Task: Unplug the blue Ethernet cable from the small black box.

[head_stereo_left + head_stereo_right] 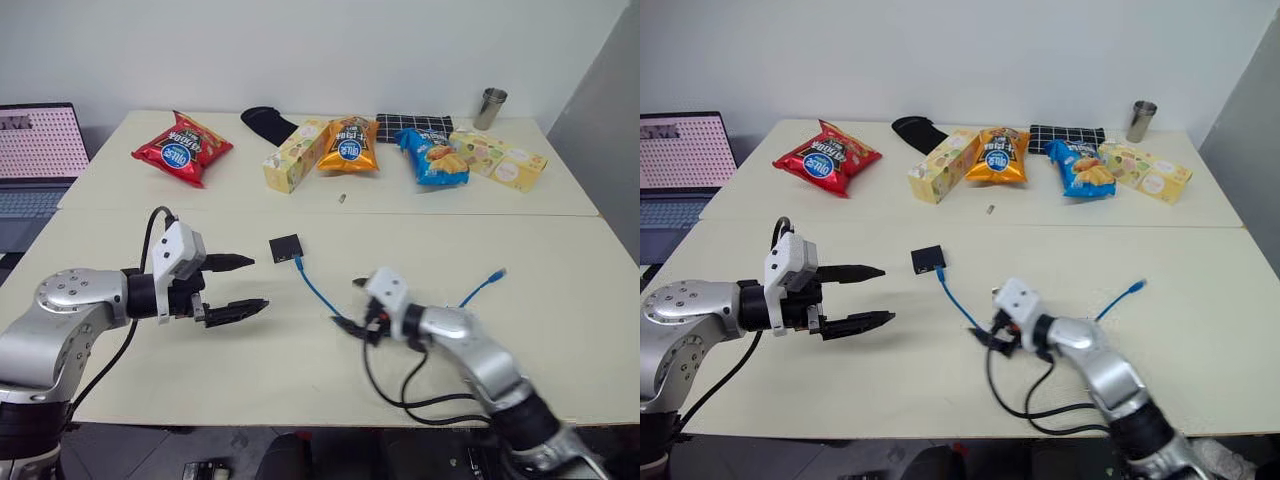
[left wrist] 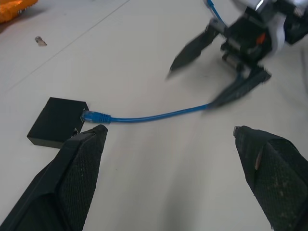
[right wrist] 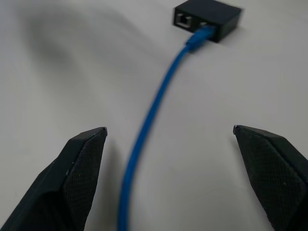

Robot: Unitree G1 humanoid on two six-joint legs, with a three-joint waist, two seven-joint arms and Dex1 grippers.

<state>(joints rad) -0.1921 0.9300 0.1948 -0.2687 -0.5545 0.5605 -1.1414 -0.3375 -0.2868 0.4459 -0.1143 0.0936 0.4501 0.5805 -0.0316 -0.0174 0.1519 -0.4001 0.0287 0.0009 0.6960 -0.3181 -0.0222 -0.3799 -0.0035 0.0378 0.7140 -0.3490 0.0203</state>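
Observation:
The small black box (image 1: 285, 248) lies flat on the near table, and the blue Ethernet cable (image 1: 318, 290) is plugged into its near edge. From the box the cable runs toward me, passes under my right gripper (image 1: 351, 305), then curves off right to its free plug (image 1: 497, 273). My right gripper is open and straddles the cable (image 3: 154, 110) low over the table, a hand's length short of the box (image 3: 207, 19). My left gripper (image 1: 256, 283) is open just left of the box (image 2: 57, 120) and holds nothing. The plug (image 2: 96, 116) sits in the port.
Snack bags (image 1: 182, 150), yellow boxes (image 1: 292, 158), a checkered pouch (image 1: 414, 126), a black cloth (image 1: 268, 122) and a metal cup (image 1: 490, 108) line the far table. A laptop (image 1: 35, 160) stands at the left. My arm's black cable (image 1: 400, 392) loops near the front edge.

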